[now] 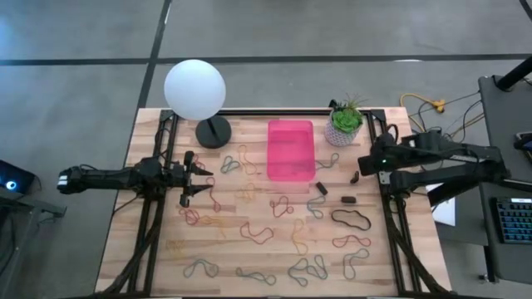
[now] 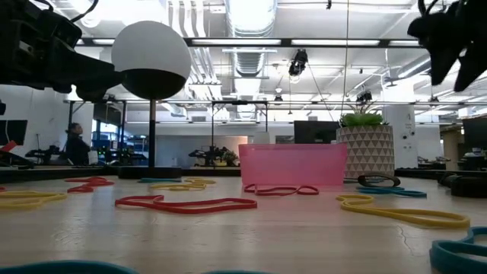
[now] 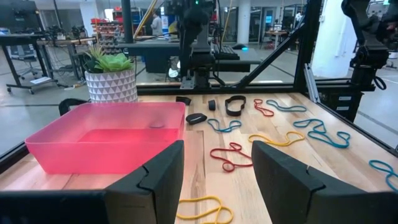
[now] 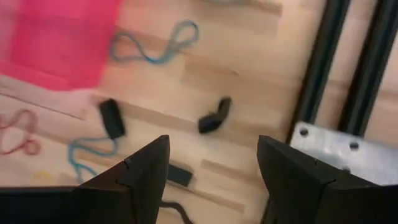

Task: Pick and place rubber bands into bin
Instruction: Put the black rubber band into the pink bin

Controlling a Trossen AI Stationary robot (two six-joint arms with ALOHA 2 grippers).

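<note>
Rubber bands (image 1: 256, 232) lie scattered across the wooden table (image 1: 150, 249) in red, orange, yellow, grey-green and black loops; you will find most of them on the near half of the table, in front of the bin (image 1: 291, 149). None is in either gripper. In the low view, note a long red band (image 2: 186, 204) flat on the wood and a yellow one (image 2: 403, 213) to its right.

Locate the bin, a translucent pink tray, at the far middle of the table, between the lamp base (image 1: 214, 132) and the white plant pot (image 1: 343, 127). The left wrist view shows nothing clearly resting inside it apart from a dark smudge that you cannot identify.

Check the left gripper (image 1: 193, 177): it hovers above the table's left side, near the lamp base, pointing toward the bin. Its fingers (image 3: 155, 180) stand apart with nothing between them.

Check the right gripper (image 1: 356, 169): it hangs over the right side of the table, just right of the bin's near corner. Its fingers (image 4: 146, 168) are likewise spread and empty; below them you see small black bands (image 4: 215, 116) and a grey-green loop (image 4: 152, 46) on the wood.

The white globe lamp (image 1: 194, 90) stands at the far left.
</note>
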